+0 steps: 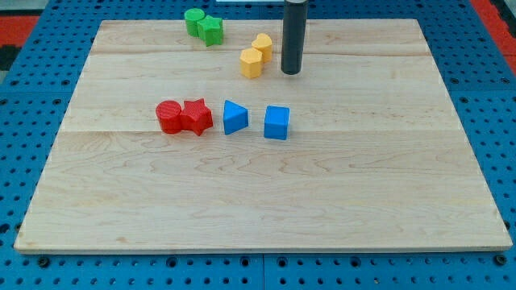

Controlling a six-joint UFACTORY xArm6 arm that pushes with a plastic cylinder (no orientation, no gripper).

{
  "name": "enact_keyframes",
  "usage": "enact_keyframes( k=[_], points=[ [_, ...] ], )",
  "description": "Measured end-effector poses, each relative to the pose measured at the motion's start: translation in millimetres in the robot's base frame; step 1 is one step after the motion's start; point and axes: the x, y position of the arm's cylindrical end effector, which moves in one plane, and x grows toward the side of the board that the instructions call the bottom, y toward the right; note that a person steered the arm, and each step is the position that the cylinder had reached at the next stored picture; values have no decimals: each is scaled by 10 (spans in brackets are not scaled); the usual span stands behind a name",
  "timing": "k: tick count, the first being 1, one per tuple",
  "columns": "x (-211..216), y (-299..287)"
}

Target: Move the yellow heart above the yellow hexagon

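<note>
The yellow heart (263, 43) lies near the view's top, just above and right of the yellow hexagon (251, 62); the two touch or nearly touch. My tip (291, 72) stands on the board a little to the right of both yellow blocks, level with the hexagon and apart from them.
Two green blocks (202, 26) sit together at the view's top left. A red cylinder (168, 117) and a red star (196, 117) touch at mid left. A blue triangle (235, 117) and a blue cube (276, 122) lie to their right. The wooden board (266, 201) rests on a blue pegboard.
</note>
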Motion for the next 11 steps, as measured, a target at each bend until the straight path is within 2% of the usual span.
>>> enact_keyframes(
  k=[2, 6, 7, 9, 11],
  points=[
    [-159, 37],
    [-517, -400],
    [-527, -416],
    [-215, 107],
    [-203, -58]
  ],
)
